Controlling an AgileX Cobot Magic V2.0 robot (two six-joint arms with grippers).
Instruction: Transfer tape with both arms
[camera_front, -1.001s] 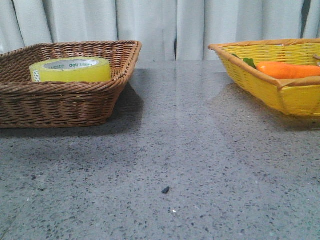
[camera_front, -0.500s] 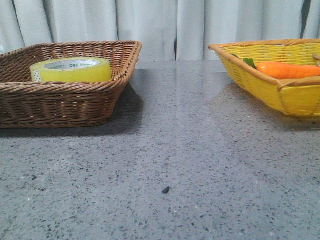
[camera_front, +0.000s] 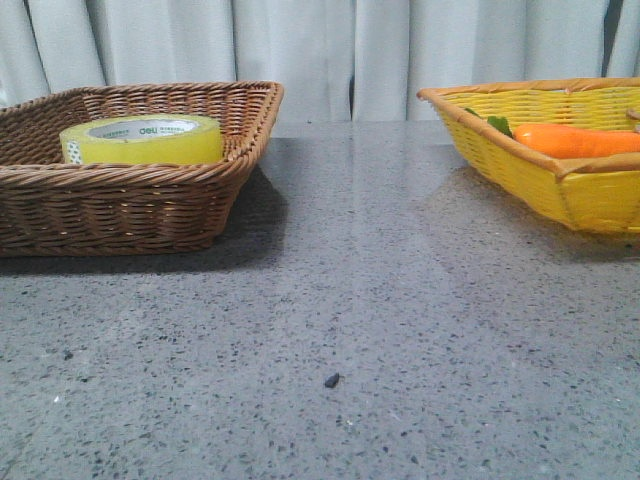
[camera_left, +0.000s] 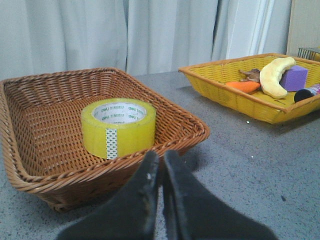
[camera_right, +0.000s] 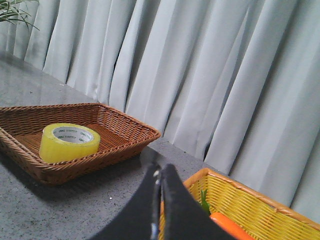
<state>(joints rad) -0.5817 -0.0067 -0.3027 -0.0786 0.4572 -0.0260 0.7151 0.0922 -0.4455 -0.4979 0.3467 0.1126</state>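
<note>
Soft even light; faint glare on the grey table — basket shadow beneath; wrist views slightly soft

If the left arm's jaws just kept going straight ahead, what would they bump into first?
Probably the near rim of the brown basket, just ahead of the shut left gripper; the tape lies beyond it. Depth is unclear.

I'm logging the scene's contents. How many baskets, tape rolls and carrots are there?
Baskets: 2, a brown basket and a yellow basket
Tape rolls: 1, the tape
Carrots: 1, the carrot
Total: 4
</note>
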